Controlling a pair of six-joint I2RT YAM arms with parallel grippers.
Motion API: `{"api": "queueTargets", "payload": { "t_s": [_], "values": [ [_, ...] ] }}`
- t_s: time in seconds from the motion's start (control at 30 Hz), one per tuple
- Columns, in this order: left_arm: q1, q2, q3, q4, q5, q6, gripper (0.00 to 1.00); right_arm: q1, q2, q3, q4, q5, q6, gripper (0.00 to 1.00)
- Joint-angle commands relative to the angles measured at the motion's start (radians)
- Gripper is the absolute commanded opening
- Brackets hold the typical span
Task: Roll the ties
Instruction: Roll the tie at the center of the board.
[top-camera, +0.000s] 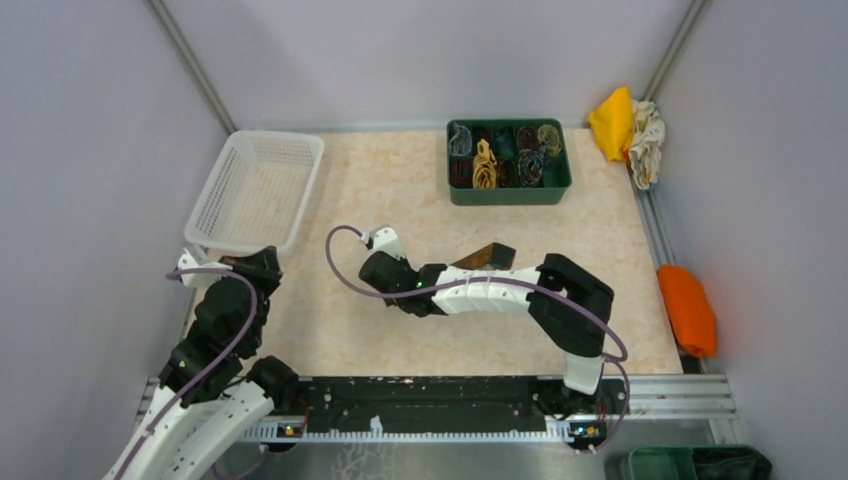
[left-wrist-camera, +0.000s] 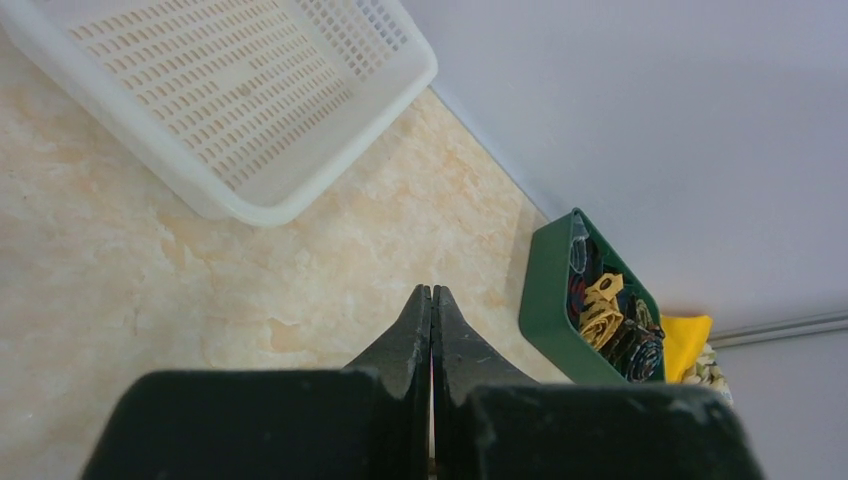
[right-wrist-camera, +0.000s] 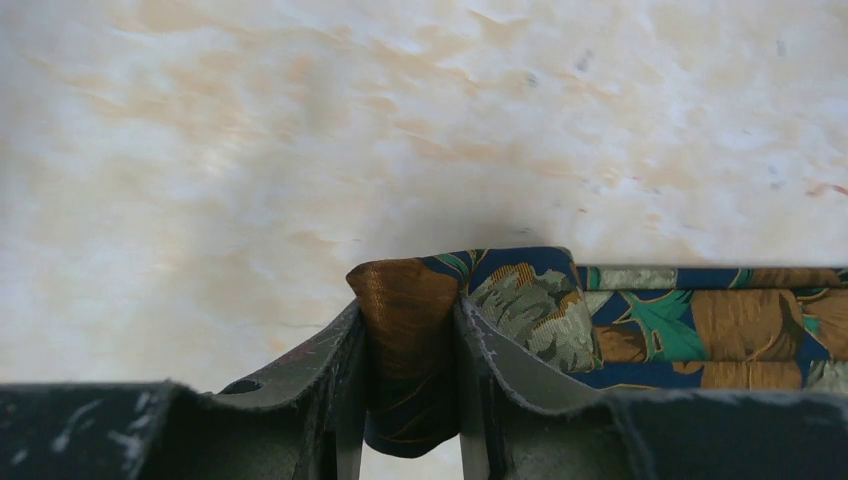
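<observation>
Beige marbled tabletop, grey-walled cell. Right gripper clenched on folded end of dark patterned tie, which lies flat mid-table. Left gripper pressed closed, empty, at 8 o'clock near white basket. Rolled ties fill green bin at 1 o'clock.

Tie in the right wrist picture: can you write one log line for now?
right gripper: shut on tie fold | left gripper: shut, empty, near white basket | green bin: holds other ties
</observation>
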Motion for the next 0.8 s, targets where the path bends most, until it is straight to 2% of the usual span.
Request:
{"api": "queueTargets", "payload": {
  "t_s": [0.0,0.13,0.37,0.57,0.77],
  "values": [
    [-0.004,-0.011,0.032,0.007,-0.007,0.041,0.0,-0.004,-0.116,-0.015,0.152,-0.201,0.138,0.32],
    [-0.005,0.004,0.031,0.043,0.026,0.068,0.0,-0.033,-0.14,-0.064,0.224,-0.373,0.27,0.33],
    [-0.005,0.051,0.025,0.098,0.076,0.091,0.0,-0.13,-0.165,-0.284,0.521,-0.646,0.471,0.33],
    [-0.005,0.113,0.026,0.152,0.119,0.103,0.0,-0.209,-0.193,-0.492,0.839,-0.77,0.616,0.32],
    [-0.004,0.197,0.029,0.222,0.164,0.115,0.0,-0.271,-0.167,-0.592,1.091,-0.897,0.724,0.32]
  ]
}}
